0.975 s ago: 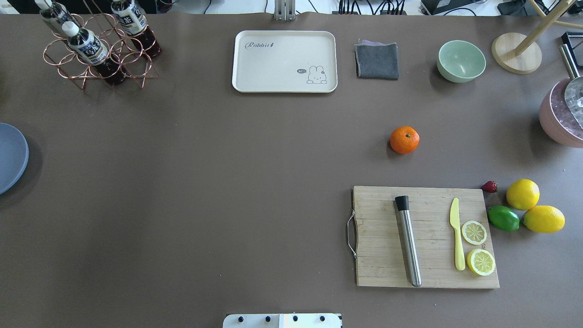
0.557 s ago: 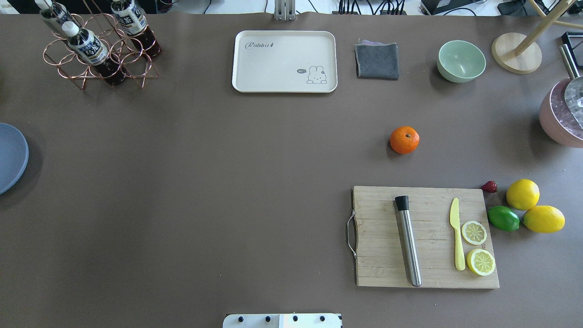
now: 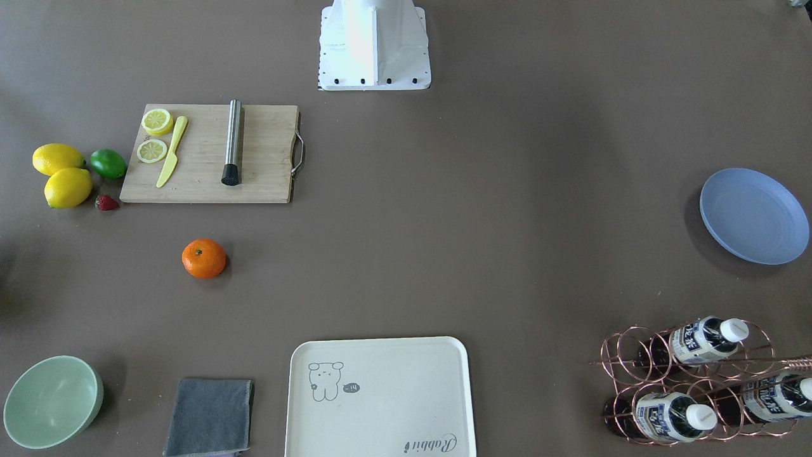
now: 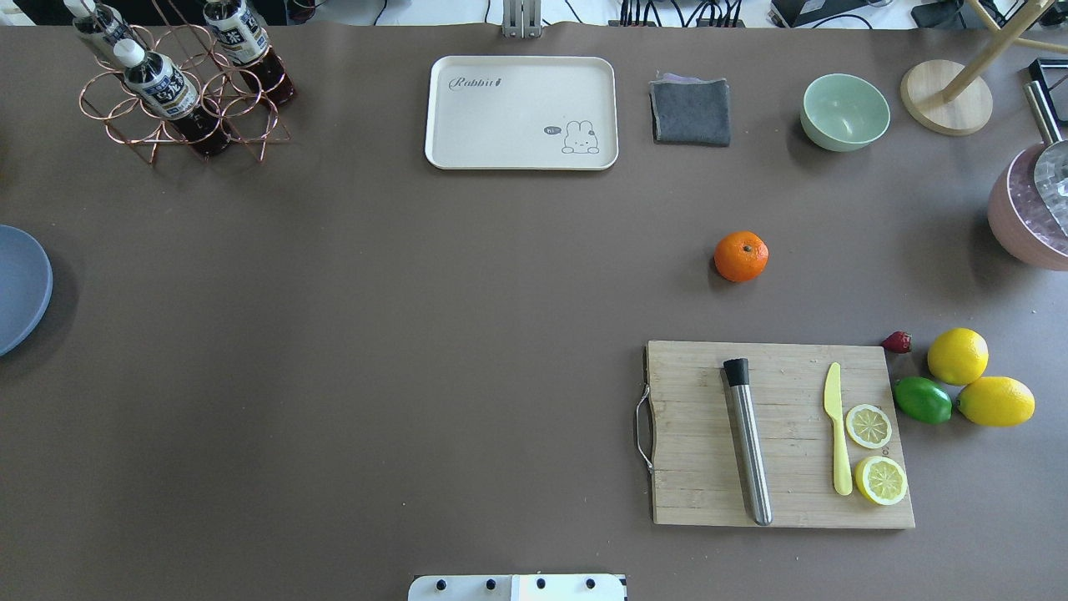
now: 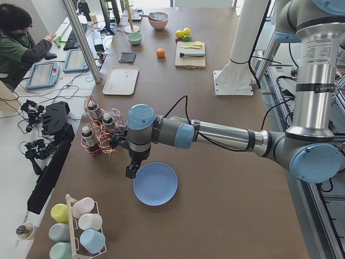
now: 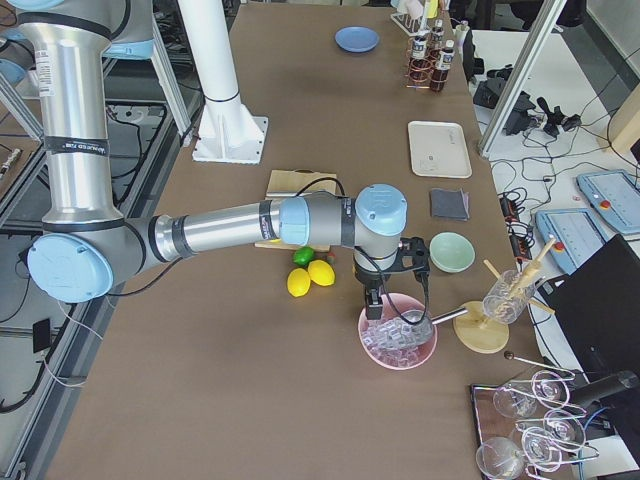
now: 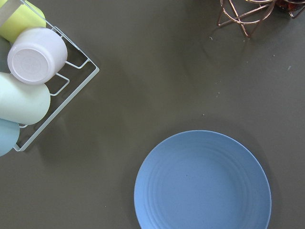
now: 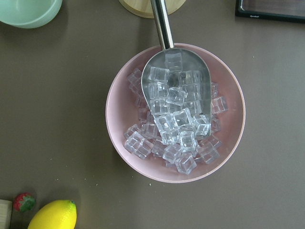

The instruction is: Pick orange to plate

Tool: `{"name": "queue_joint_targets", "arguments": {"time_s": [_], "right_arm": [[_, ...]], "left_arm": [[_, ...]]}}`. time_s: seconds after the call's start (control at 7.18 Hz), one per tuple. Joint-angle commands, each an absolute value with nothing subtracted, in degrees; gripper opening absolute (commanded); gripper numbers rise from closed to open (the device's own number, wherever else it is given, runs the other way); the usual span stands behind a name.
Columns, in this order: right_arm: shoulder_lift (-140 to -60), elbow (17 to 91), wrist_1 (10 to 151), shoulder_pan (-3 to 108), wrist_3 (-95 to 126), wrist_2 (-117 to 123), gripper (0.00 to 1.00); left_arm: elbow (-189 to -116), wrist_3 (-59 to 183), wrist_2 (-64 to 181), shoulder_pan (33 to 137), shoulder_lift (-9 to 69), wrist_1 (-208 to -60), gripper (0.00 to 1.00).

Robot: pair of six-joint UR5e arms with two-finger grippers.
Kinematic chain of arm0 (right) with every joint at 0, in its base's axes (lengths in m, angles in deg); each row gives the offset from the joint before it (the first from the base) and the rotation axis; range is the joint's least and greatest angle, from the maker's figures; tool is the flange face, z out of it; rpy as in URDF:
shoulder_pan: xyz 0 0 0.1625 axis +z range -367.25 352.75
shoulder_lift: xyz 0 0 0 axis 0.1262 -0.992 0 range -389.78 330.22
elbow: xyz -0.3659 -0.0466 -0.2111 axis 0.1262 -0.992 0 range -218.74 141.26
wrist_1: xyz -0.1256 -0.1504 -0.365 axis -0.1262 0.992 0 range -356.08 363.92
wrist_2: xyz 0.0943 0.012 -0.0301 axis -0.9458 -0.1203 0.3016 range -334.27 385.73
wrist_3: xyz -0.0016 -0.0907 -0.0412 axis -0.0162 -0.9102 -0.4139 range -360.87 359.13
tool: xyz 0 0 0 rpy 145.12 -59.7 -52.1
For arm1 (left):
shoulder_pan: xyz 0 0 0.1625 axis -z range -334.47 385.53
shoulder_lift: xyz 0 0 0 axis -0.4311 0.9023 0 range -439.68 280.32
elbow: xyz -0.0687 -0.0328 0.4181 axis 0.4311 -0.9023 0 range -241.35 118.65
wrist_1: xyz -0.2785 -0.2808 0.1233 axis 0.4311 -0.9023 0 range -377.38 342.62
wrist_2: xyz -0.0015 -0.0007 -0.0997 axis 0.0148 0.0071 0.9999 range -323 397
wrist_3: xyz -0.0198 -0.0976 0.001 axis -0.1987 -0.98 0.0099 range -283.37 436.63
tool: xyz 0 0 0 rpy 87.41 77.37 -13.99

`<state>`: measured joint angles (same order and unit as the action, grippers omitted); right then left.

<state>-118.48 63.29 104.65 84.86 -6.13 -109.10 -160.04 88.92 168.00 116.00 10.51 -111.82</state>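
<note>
The orange (image 4: 741, 256) rests alone on the brown table, right of centre and just beyond the cutting board (image 4: 780, 434); the front-facing view has the orange (image 3: 203, 258) at its left. The periwinkle-blue plate (image 4: 17, 288) lies empty at the table's far left edge, and the left wrist view looks straight down on the plate (image 7: 202, 183). My left gripper (image 5: 131, 171) hangs over the plate's far rim in the left side view; I cannot tell whether it is open or shut. My right gripper (image 6: 372, 305) hovers above a pink bowl (image 6: 398, 342) of ice cubes, state also unclear.
A cream tray (image 4: 521, 113), grey cloth (image 4: 690, 110) and pale green bowl (image 4: 844, 111) line the far edge. A bottle rack (image 4: 179, 88) stands at the far left. Two lemons (image 4: 976, 380), a lime (image 4: 923, 400) and a strawberry (image 4: 897, 341) sit right of the board.
</note>
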Motion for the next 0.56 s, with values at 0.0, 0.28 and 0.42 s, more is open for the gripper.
{"name": "queue_joint_targets", "arguments": {"time_s": [0.0,0.28,0.42], "right_arm": [[-118.02,63.65,104.65,84.68,-6.06,-109.1,1.0],[-117.76,65.13,104.65,84.07,-5.88,-109.01,1.0],[-117.76,65.58,104.65,83.98,-5.79,-109.1,1.0]], "left_arm": [[-156.83,89.29,168.04,116.06,8.93,-115.97,0.98],[-143.17,89.03,169.17,115.97,8.92,-131.12,0.98],[-136.3,88.76,174.75,115.97,9.79,-135.55,0.98]]}}
